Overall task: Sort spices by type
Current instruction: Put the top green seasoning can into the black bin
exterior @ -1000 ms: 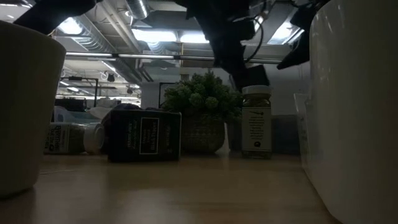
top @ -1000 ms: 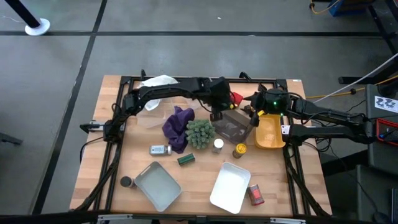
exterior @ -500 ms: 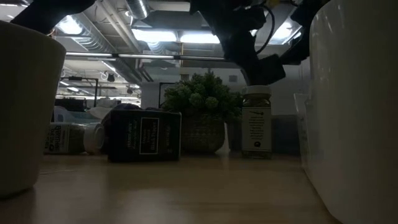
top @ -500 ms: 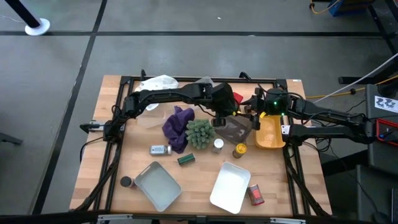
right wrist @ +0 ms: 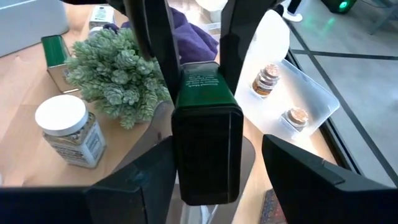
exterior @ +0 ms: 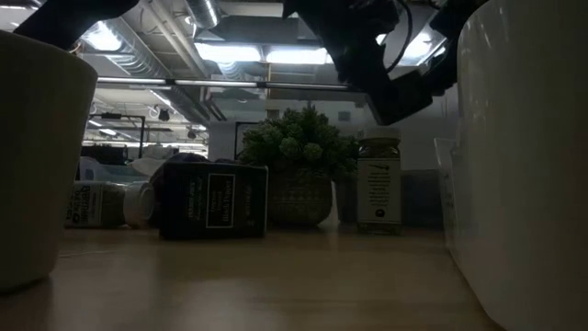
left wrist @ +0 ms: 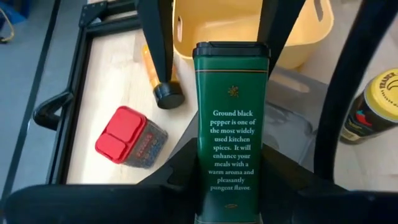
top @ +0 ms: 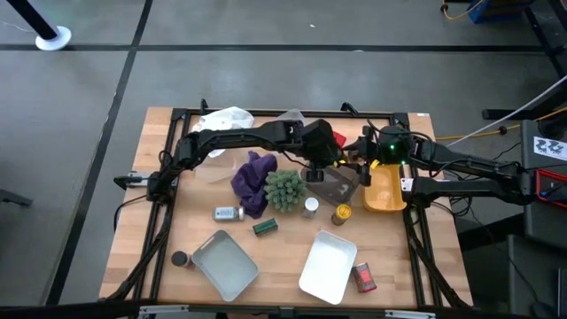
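While the left tool (left wrist: 230, 186) pinches a dark green pepper tin (left wrist: 231, 118) between the spread fingers of the right tool (right wrist: 205, 155) mid-worktop, sorting looks barely begun: most spice jars (top: 228, 213) lie scattered, the white trays (top: 224, 263) apparently bare.

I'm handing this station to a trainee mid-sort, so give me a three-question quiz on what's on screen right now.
1. True or false: the left gripper is shut on the green pepper tin.
2. Which lies behind that tin in the left wrist view? A) yellow bin B) blue bucket C) glass bowl
3. Fill in: the jar lying beside the bin has a ____ lid.

Key: 1 true; 2 A; 3 red.
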